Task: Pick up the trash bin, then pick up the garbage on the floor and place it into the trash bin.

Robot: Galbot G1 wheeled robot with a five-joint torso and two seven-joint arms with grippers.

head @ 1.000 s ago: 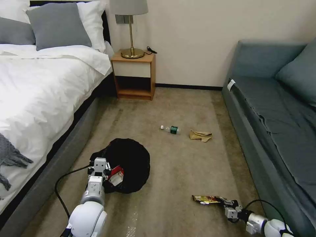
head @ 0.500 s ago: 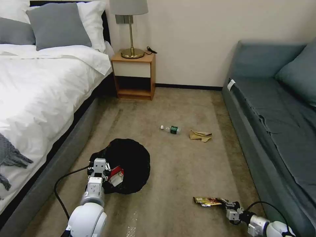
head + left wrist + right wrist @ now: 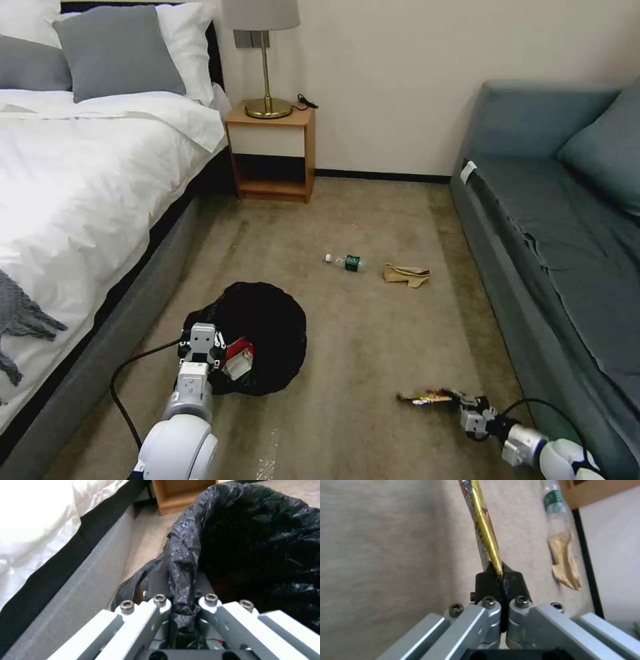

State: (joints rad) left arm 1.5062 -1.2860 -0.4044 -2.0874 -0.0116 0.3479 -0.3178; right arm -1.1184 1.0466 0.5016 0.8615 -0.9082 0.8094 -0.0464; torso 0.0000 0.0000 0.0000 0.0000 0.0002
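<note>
My right gripper (image 3: pixel 460 400) is low over the carpet (image 3: pixel 360 347) near the sofa (image 3: pixel 533 320), fingers pressed together on one end of the gold wrapper (image 3: pixel 427 398), which sticks out edge-on. My left gripper (image 3: pixel 204 340) pinches the bag-covered rim of the bin (image 3: pixel 267 333) near the bed (image 3: pixel 80 200); a red-white wrapper (image 3: pixel 237 357) sits inside. Farther out, mid-carpet, lie the bottle (image 3: pixel 347 261) and, just beside it, the tan paper (image 3: pixel 407 274).
</note>
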